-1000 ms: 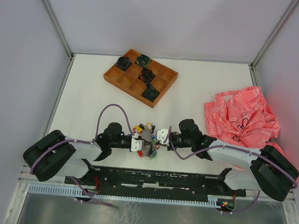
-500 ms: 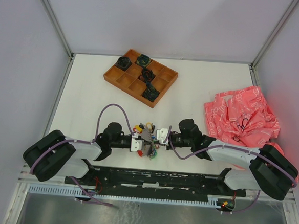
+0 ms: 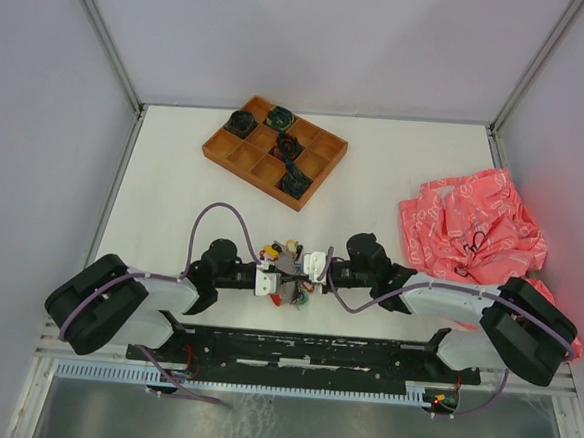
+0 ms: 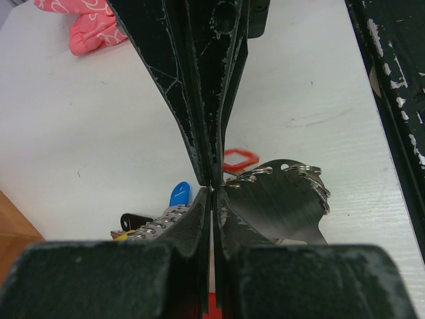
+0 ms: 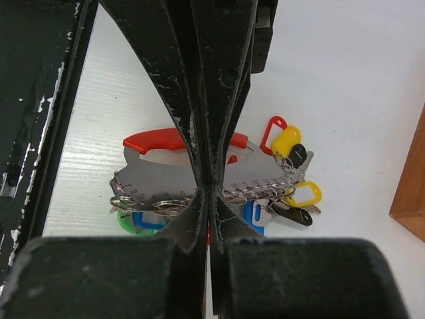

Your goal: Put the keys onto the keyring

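Note:
The keyring [image 5: 159,141], a red curved handle on a grey metal plate with numbered holes, is held up over the white table between both arms [image 3: 290,275]. Keys hang from its small rings: yellow tags [image 5: 304,194], a red tag [image 5: 272,129], blue tags [image 5: 255,216], a green tag [image 5: 123,216] and black key heads [image 5: 292,216]. My right gripper [image 5: 207,186] is shut, its tips over the plate's row of rings. The left gripper [image 4: 212,189] is shut too, tips at the plate's ringed edge [image 4: 279,199], with a blue tag [image 4: 179,194] beside it. The keyring is held between the left fingers.
A wooden compartment tray [image 3: 238,155] with dark coiled bundles stands at the back, left of centre. A crumpled pink bag [image 3: 472,227] lies at the right, also seen in the left wrist view as a pink bag [image 4: 89,30]. The black base rail [image 3: 303,350] runs along the near edge.
The right arm has edged slightly left toward the keyring. The left arm and the keyring have not visibly moved.

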Motion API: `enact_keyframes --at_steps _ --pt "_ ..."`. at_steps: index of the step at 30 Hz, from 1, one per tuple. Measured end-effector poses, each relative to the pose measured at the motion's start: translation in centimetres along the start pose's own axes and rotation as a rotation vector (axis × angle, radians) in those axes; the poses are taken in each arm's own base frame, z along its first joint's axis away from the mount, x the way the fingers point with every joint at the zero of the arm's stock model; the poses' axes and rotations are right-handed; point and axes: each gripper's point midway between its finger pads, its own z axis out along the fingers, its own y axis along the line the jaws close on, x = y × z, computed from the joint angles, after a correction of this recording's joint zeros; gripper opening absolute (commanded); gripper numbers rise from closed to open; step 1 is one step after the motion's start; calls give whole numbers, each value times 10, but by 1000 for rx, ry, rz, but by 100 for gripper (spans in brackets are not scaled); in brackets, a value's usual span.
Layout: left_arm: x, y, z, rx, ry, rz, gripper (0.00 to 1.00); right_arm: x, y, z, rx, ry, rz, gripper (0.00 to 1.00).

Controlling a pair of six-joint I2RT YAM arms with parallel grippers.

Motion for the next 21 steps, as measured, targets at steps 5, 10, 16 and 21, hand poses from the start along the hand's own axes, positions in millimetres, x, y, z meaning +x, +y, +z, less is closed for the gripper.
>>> enact_keyframes --at_steps 5,10,16,21 --pt "1 0 -1 -3 5 -3 3 2 -1 2 4 -4 6 1" --pt "1 0 -1 -2 4 -2 3 0 -2 -5 39 9 31 1" --pt "0 1 -1 -6 5 0 3 -16 -16 -36 187 35 144 1" --pt "1 2 -1 -14 8 2 3 11 -23 -54 331 214 391 1"
